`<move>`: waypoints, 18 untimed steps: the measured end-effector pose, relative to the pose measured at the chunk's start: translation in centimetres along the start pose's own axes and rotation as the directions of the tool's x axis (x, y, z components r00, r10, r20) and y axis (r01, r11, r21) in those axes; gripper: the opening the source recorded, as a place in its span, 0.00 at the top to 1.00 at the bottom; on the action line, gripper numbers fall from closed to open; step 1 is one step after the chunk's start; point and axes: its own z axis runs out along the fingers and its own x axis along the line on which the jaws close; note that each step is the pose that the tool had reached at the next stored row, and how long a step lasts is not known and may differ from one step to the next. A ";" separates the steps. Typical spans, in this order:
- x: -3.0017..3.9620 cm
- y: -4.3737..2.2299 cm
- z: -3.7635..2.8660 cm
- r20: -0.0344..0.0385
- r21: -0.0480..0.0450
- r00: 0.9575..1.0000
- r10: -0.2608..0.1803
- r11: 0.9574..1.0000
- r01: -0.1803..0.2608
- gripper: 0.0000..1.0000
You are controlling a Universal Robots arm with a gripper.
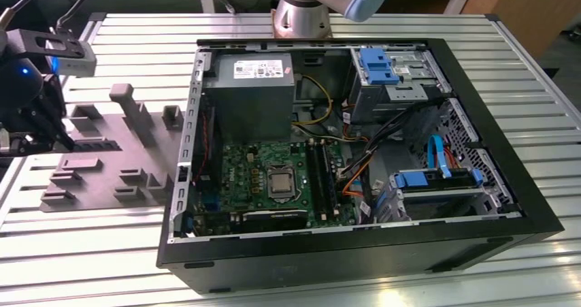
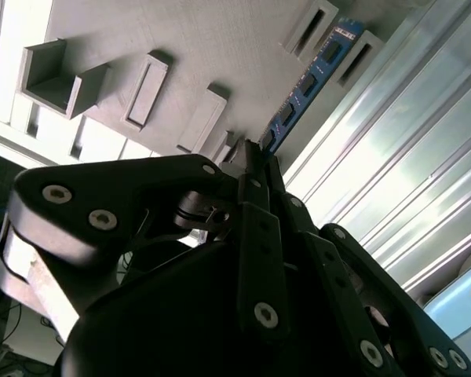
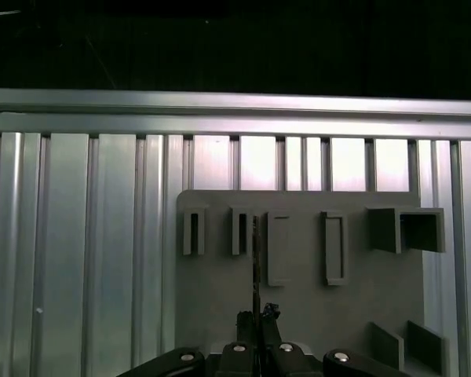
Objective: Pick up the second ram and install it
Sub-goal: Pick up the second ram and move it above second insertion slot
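My gripper (image 1: 56, 141) hangs over the left end of the grey fixture tray (image 1: 100, 178), at the exterior view's left. It is shut on one end of the second ram (image 2: 302, 86), a thin blue-black strip with black chips that reaches away from the fingertips (image 2: 255, 161) between two raised blocks. In the first wrist view the ram (image 3: 255, 255) shows edge-on as a thin dark line rising from the gripper (image 3: 257, 318). Whether the strip still rests on the tray, I cannot tell. The black memory slots (image 1: 319, 169) lie on the green motherboard inside the open case.
The open black computer case (image 1: 363, 252) stands right of the tray on the ribbed metal table (image 1: 91, 252). Inside are a power supply (image 1: 250, 96), blue drive brackets (image 1: 382, 65) and loose cables (image 1: 363, 164). The arm's base (image 1: 304, 11) is behind the case.
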 end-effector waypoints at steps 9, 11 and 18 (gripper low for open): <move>-0.05 0.04 -0.76 0.000 0.000 1.000 0.000 1.000 0.000 0.86; -0.06 0.05 -0.91 0.000 0.000 1.000 0.000 1.000 0.000 0.86; -0.09 0.07 -1.41 0.000 0.000 1.000 0.000 1.000 0.000 0.86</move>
